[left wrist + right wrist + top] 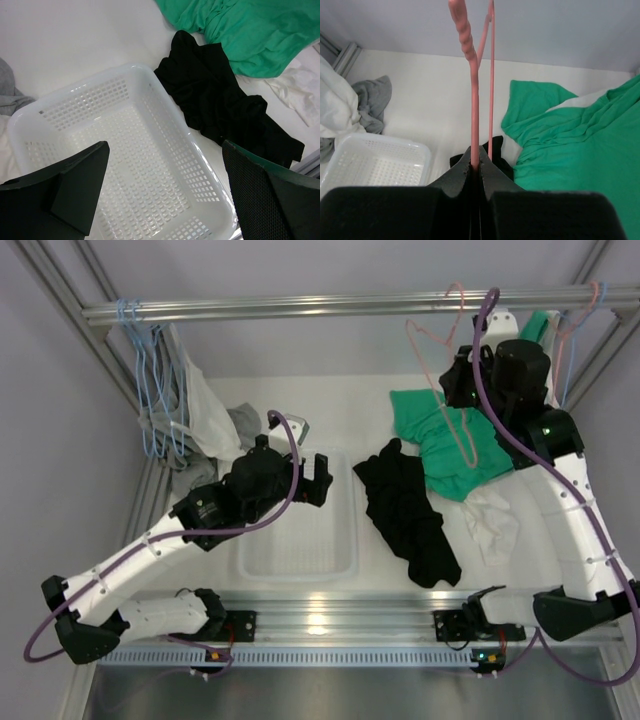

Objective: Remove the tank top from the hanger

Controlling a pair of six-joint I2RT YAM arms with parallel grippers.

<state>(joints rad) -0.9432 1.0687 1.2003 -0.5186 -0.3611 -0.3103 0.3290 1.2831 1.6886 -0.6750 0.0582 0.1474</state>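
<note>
The left hand (pixel 318 480) hovers with its fingers apart over a white plastic basket (pixel 75 89) with perforated walls. Just right of the basket a black garment (pixel 405 510) lies crumpled, touching the green tank top (pixel 440 440). The tank top lies in soft rumpled folds on the tabletop (pixel 340 410), off the hanger. The right hand (pixel 479 167) is clamped on the thin pink wire hanger (pixel 472 100), above the top. Bare tabletop lies behind the basket.

The left gripper (pixel 318 478) is held wide open over the basket (pixel 300 545), with its arm held well up. The right arm is raised well right of the basket, and the right gripper (pixel 475 156) is clamped on the pink hanger (pixel 474 100).
</note>
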